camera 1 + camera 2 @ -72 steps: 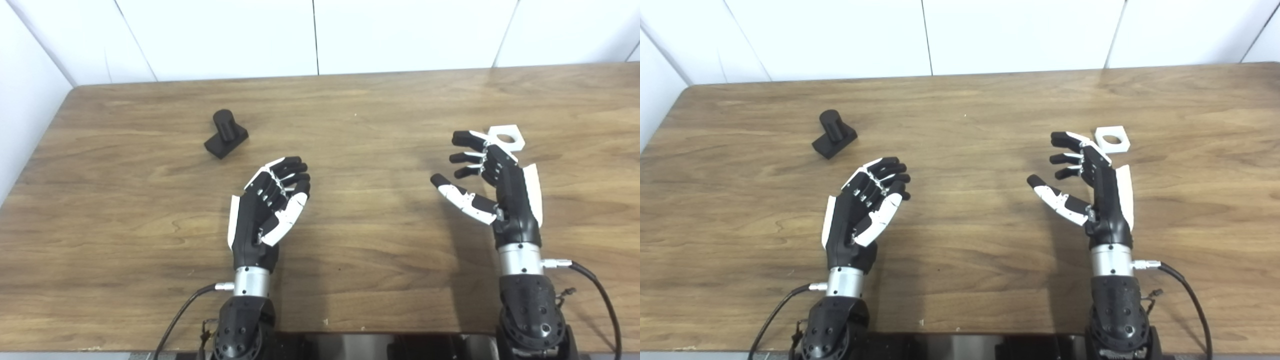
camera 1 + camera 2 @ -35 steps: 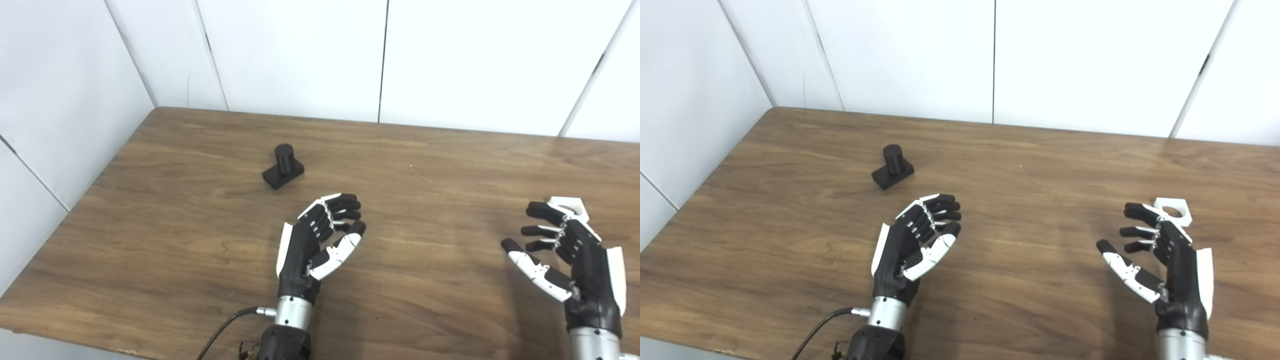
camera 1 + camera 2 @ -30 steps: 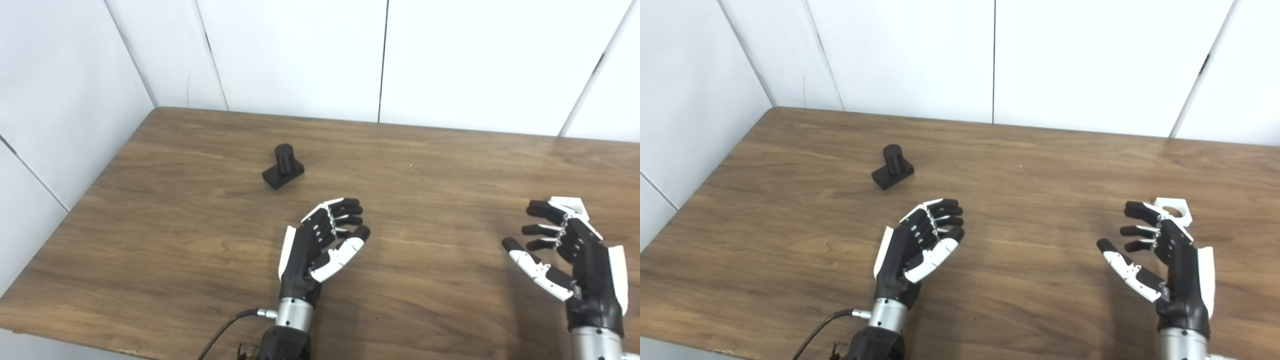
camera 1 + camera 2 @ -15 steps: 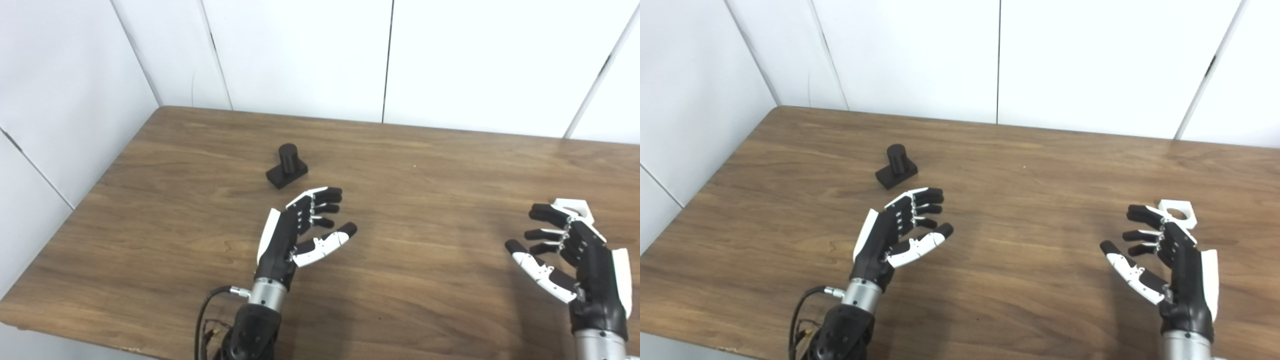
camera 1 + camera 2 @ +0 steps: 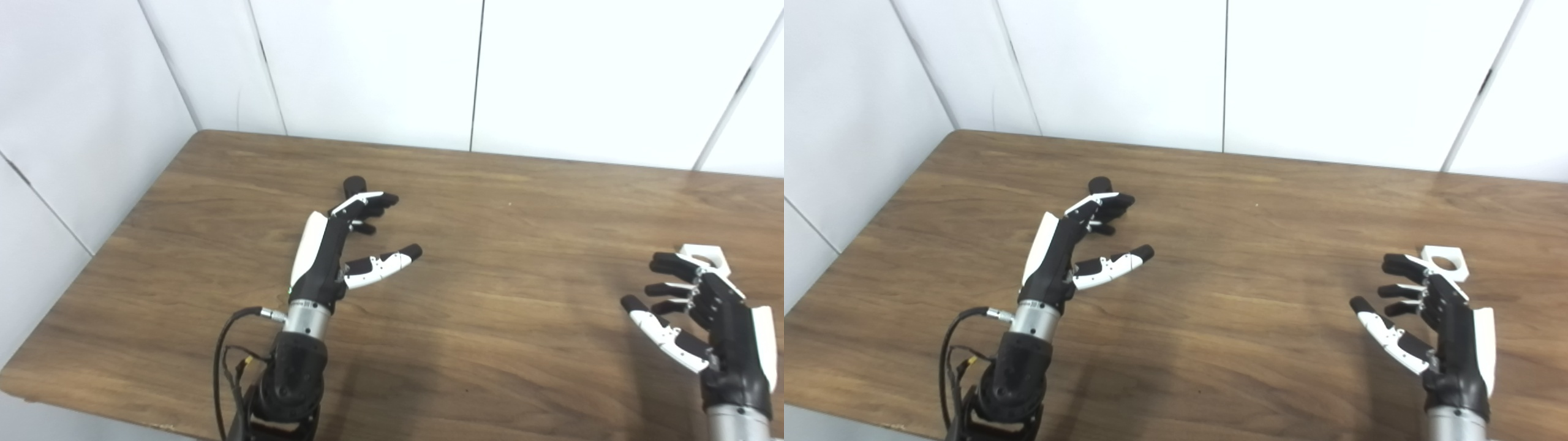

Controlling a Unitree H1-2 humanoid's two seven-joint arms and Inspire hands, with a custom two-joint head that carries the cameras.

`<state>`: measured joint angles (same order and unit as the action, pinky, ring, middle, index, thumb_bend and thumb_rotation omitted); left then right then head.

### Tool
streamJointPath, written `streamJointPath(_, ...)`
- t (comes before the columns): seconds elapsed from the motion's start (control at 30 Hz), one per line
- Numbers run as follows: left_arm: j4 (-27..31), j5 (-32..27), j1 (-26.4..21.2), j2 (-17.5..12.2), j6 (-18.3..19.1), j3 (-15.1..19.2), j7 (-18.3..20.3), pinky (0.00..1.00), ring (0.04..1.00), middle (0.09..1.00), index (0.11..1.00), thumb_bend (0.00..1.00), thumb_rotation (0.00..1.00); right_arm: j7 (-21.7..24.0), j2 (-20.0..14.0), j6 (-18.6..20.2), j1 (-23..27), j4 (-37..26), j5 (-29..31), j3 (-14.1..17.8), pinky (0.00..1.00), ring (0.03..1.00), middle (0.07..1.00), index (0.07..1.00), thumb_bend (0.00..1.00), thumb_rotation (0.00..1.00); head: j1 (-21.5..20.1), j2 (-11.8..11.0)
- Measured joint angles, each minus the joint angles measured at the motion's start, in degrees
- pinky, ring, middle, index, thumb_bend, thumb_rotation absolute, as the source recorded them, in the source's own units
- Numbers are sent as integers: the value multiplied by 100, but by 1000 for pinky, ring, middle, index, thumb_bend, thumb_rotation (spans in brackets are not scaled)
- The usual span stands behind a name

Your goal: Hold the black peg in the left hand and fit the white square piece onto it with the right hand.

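The black peg [image 5: 354, 184] stands on the wooden table [image 5: 490, 257] at the back left; only its round top shows above my left hand. My left hand [image 5: 349, 242] is open, fingers stretched forward over the peg's base, thumb spread to the right. I cannot tell whether the fingers touch the peg. The white square piece [image 5: 1443, 260] with a round hole lies flat at the right. My right hand [image 5: 1433, 321] hovers just in front of it, open, fingers curled and apart, holding nothing.
White wall panels [image 5: 367, 67] close the back and left sides of the table. The table's left edge [image 5: 98, 257] runs well away from the left arm. A black cable [image 5: 226, 355] loops from the left wrist.
The left hand has reached forward and left to the peg and opened its thumb wider, now hiding the peg's base. The right hand has stayed in place. The camera tilted up earlier.
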<state>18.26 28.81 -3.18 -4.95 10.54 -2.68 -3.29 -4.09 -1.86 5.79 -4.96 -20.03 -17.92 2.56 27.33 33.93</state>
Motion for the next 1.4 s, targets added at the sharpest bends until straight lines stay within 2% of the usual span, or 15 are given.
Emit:
streamJointPath(0.27,-33,707,-454,-361,203,97,-35,648,787,808,718,711,242,1,-2,9,-2,-22,0,8,451,586,693,668,507,0,17,-26)
streamJointPath(0.47,-531,1220,-720,-568,257,92,-120,643,785,806,713,734,241,10,-2,39,-2,-149,0,4,449,578,690,670,502,0,18,0)
streamJointPath(0.67,-946,1348,-906,-660,269,97,-182,664,826,828,718,754,257,25,-2,39,-7,-149,1,1,444,575,690,664,495,0,-9,0)
streamJointPath(0.83,-1186,1541,-1147,-734,408,89,-195,701,877,867,728,770,314,26,-2,39,-9,-154,-1,2,437,567,684,663,499,0,-18,18)
streamJointPath(0.93,-1366,1741,-1258,-811,516,34,-202,851,930,910,739,795,378,26,-2,39,-9,-167,-3,2,435,566,682,663,497,0,-26,26)
streamJointPath(0.97,-1405,1776,-1280,-834,566,10,-200,932,960,936,746,809,405,26,-1,39,-9,-171,-4,1,426,558,679,660,496,0,-44,26)
streamJointPath(1.03,-1516,1929,-1321,-864,710,-35,-187,986,990,964,752,829,434,26,-1,39,-11,-185,-24,-3,421,554,677,658,499,0,-70,35)
streamJointPath(1.13,-1699,2060,-1419,-865,911,-118,-178,999,999,994,760,848,457,26,3,39,-14,-215,-36,-4,412,549,676,657,498,0,-88,44)
streamJointPath(1.4,-2242,2339,-1657,-866,1290,-368,-196,1000,1000,1000,762,906,531,26,2,47,-18,-266,-35,-5,407,536,666,652,486,0,-132,70)
